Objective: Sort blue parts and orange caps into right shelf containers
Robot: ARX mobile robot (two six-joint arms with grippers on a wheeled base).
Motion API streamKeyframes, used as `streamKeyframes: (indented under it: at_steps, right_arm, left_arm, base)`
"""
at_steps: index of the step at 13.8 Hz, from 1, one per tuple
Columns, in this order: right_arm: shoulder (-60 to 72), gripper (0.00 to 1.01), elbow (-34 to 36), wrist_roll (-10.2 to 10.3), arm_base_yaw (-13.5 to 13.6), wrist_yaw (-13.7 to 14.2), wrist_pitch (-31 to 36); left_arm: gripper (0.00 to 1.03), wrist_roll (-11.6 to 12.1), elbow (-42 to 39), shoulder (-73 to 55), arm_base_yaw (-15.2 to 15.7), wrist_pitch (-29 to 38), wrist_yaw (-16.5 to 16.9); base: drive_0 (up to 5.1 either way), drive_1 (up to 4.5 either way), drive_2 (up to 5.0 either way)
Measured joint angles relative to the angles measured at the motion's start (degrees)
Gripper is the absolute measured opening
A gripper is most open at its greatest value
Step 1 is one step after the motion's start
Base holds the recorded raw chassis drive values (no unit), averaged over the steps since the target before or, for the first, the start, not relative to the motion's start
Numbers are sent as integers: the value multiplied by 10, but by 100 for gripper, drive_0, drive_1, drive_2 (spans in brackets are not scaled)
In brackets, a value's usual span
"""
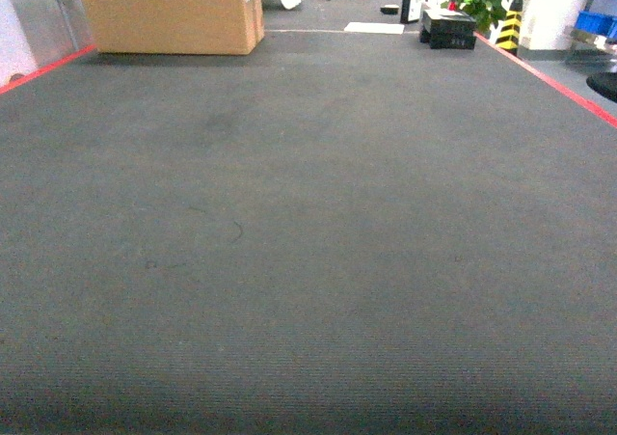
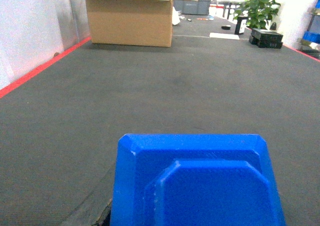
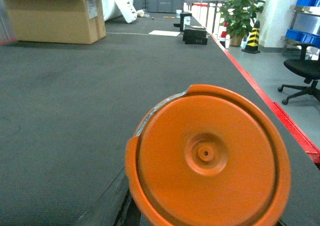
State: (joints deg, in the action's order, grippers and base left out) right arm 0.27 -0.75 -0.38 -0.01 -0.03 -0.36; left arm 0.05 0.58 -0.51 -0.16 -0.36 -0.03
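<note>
A: Left wrist view: a blue angular plastic part [image 2: 197, 186] filled the near foreground over dark grey carpet [image 2: 150, 95]. Fingers hidden; grip state couldn't be told.

B: Right wrist view: a round orange plastic cap [image 3: 207, 156] sat close. Same there. Brown cardboard box [image 1: 169, 11] far left.

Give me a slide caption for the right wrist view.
Orange cap fills the foreground above dark carpet, cardboard box far behind.

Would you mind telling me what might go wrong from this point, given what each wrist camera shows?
The blue part and the orange cap fill the wrist views, hiding both grippers, so grip security cannot be checked; either might slip. No blue crate is clearly in view. The cardboard box ahead could be mistaken for a container.
</note>
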Motion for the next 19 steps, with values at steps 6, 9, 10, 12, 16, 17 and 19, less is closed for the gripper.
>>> streamKeyframes:
  at_steps: [6,9,10,12,16,17,19]
  right_arm:
    - [0,43,0,0,0,0,0]
    - [0,43,0,0,0,0,0]
    - [0,43,0,0,0,0,0]
    - [0,43,0,0,0,0,0]
    - [0,43,0,0,0,0,0]
    - [0,43,0,0,0,0,0]
    - [0,43,0,0,0,0,0]
  left_arm:
    - [43,0,0,0,2,0,0]
    - [43,0,0,0,1,0,0]
    - [43,0,0,0,2,0,0]
    - [43,0,0,0,2,0,0]
    - [43,0,0,0,2,0,0]
    - [43,0,0,0,2,0,0]
    - [43,0,0,0,2,0,0]
  base:
    - [-155,-155,-155]
    - [-166,-166,-166]
    - [-168,-168,-168]
    - [-159,-159,-159]
    - [-162,-162,-162]
    - [-159,-159,-159]
    - [-161,-161,-161]
